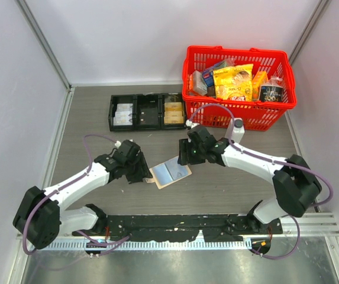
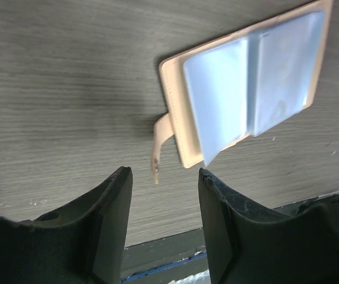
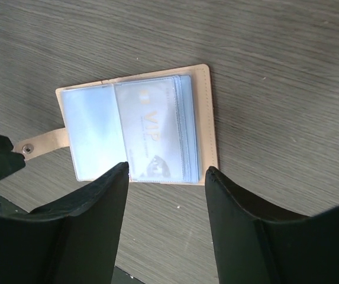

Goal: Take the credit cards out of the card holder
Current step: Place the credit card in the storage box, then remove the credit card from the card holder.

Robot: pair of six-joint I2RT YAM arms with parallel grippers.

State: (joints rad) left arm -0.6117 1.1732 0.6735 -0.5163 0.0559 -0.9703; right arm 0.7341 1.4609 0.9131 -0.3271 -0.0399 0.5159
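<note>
The tan card holder (image 1: 170, 173) lies open and flat on the table between my two arms, its pale blue plastic sleeves up. In the right wrist view the card holder (image 3: 207, 118) shows a pale card marked "VIP" (image 3: 151, 133) inside a sleeve, with the snap tab at its left. In the left wrist view the card holder (image 2: 175, 112) lies just beyond my fingers. My left gripper (image 2: 163, 177) is open and empty, close to the tab side. My right gripper (image 3: 166, 171) is open and empty, just off the holder's other edge.
A black three-compartment tray (image 1: 147, 112) with small items stands at the back. A red basket (image 1: 238, 112) full of packets stands at the back right. Grey walls close in the left and right sides.
</note>
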